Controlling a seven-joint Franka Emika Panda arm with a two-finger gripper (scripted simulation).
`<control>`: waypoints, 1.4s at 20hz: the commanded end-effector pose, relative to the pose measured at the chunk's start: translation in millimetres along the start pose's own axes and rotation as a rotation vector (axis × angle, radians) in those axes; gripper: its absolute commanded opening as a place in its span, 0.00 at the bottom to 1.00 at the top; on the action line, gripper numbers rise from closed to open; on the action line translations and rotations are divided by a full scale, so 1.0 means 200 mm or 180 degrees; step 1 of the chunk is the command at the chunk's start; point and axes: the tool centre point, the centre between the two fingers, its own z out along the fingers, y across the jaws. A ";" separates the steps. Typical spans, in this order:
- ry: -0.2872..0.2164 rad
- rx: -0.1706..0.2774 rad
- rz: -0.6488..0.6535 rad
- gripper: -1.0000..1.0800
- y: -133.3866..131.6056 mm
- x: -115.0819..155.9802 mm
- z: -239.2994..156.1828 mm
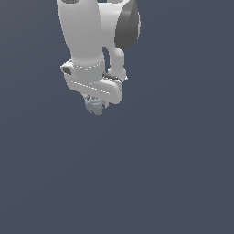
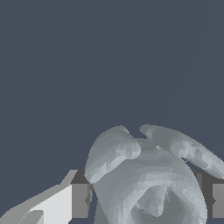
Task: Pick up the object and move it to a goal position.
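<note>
The object (image 1: 95,106) is a small pale grey-bluish lumpy thing with knobby bumps. In the exterior view it pokes out just under the white robot hand, in the upper middle of the picture. My gripper (image 1: 95,103) is mostly hidden behind the hand there. In the wrist view the object (image 2: 148,179) fills the space between my two fingers, one finger pad (image 2: 79,200) on one side and the other pad (image 2: 217,200) on the opposite side. My gripper (image 2: 148,200) is shut on the object. No goal mark shows in either view.
The plain dark grey-blue floor (image 1: 160,173) fills the rest of both views. The white arm (image 1: 84,32) rises to the top edge of the exterior view.
</note>
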 end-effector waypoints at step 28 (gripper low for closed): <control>-0.0004 0.0000 -0.0004 0.00 -0.07 -0.01 -0.93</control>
